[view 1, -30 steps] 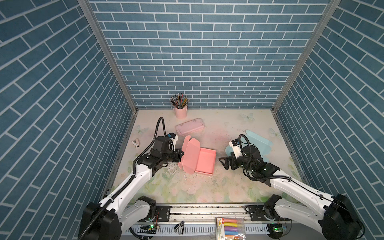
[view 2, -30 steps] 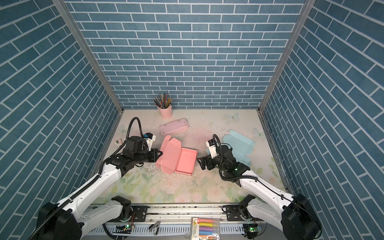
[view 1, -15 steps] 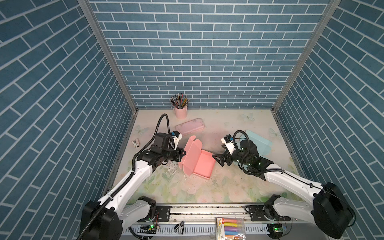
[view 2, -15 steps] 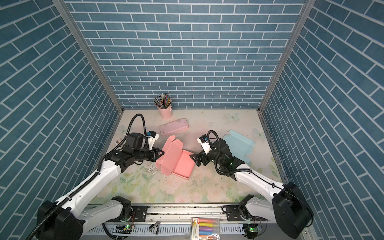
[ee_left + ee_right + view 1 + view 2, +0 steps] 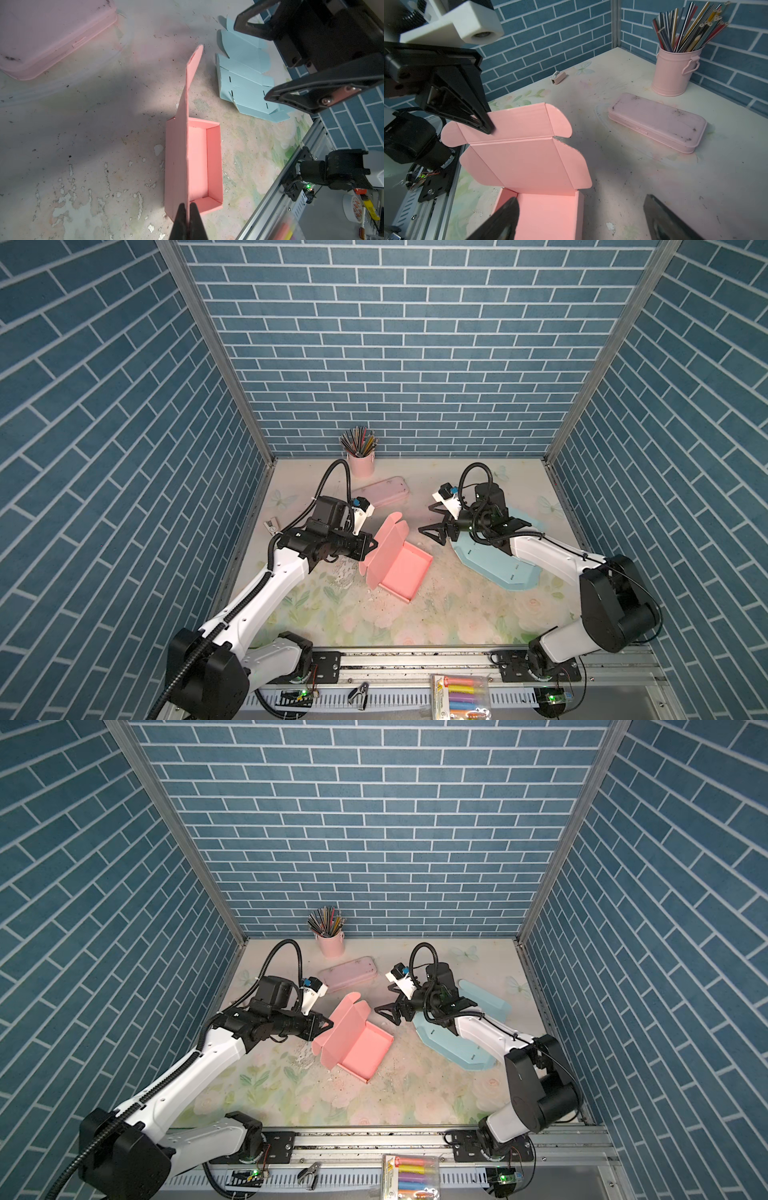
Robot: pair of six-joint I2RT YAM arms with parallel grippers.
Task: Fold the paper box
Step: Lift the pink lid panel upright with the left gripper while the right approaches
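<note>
Now the lid stands up and its flaps wait to be tucked.
Near the middle of the table (image 5: 457, 614), the pink paper box (image 5: 401, 572) lies with its tray open. The left gripper (image 5: 372, 545), at 9 o'clock of it, is pinched tight on the lid (image 5: 386, 537), while the right gripper (image 5: 427, 518), at 2 o'clock, gapes wide and holds nothing. I judge that the right one should bend the 2 side wings (image 5: 573, 166) inward before the lid goes down, and the left should hold firm without crushing the paper. Left wrist view gives the lid edge-on, almost upright, with paper between the jaws. The right wrist view best gives its inner face and creases. Both top views show the right gripper apart from it.
</note>
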